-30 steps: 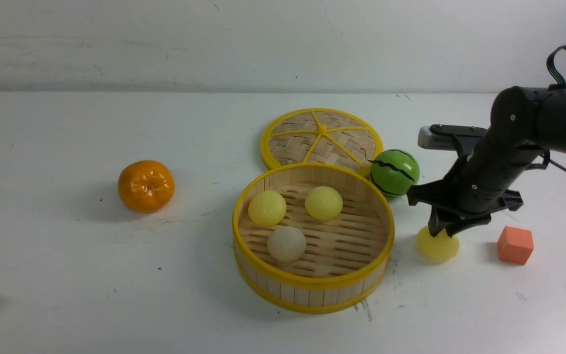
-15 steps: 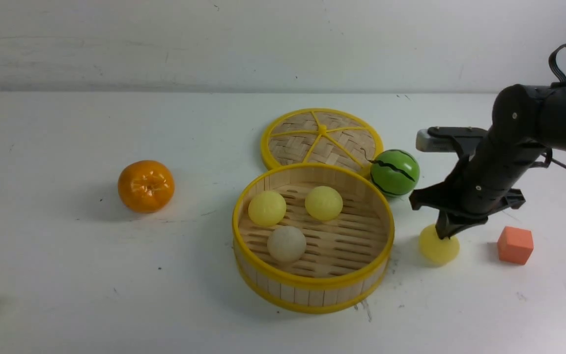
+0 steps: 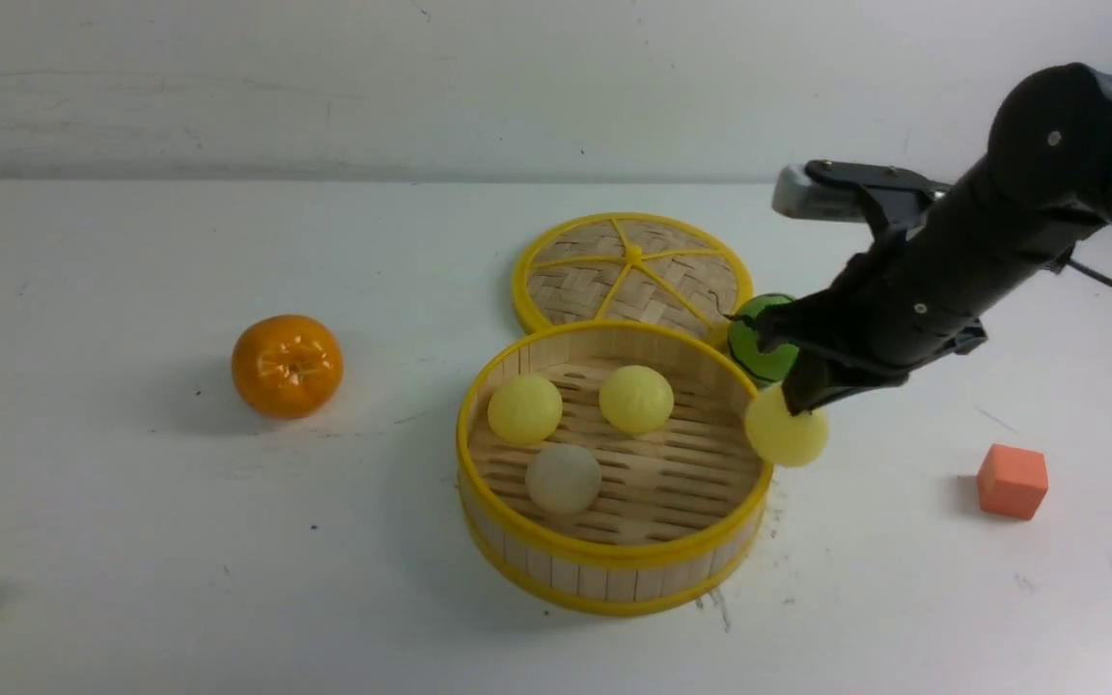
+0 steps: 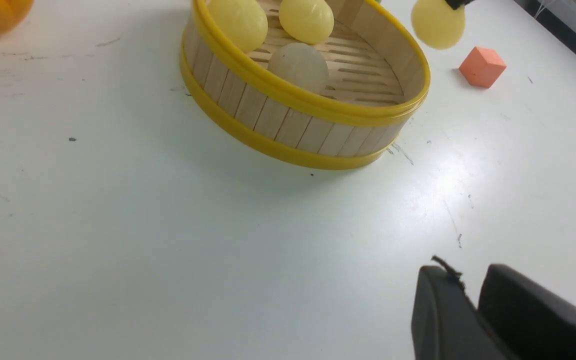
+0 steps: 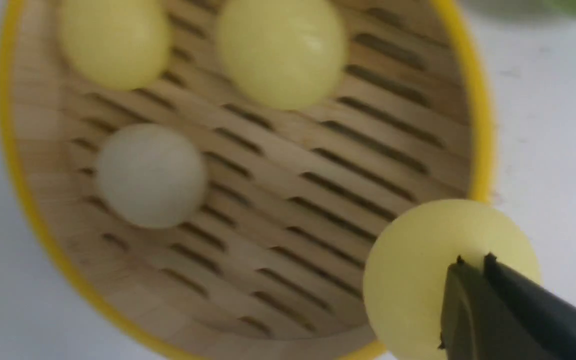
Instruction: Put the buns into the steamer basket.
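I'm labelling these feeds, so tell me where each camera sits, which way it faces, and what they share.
Front view: between the arms, facing forward over the white table; the black right arm shows.
Left wrist view: low on the left arm, facing the round bamboo steamer basket; the left end effector shows.
Right wrist view: above the basket's slatted floor; the right end effector shows.
Shared: all three show the held translucent pale yellow bun.

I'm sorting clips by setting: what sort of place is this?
Probably a robot lab bench, not a kitchen: a bare, scuffed white tabletop against a blank wall, toy props such as the small orange foam cube, and a round bamboo steamer basket with no cookware around.
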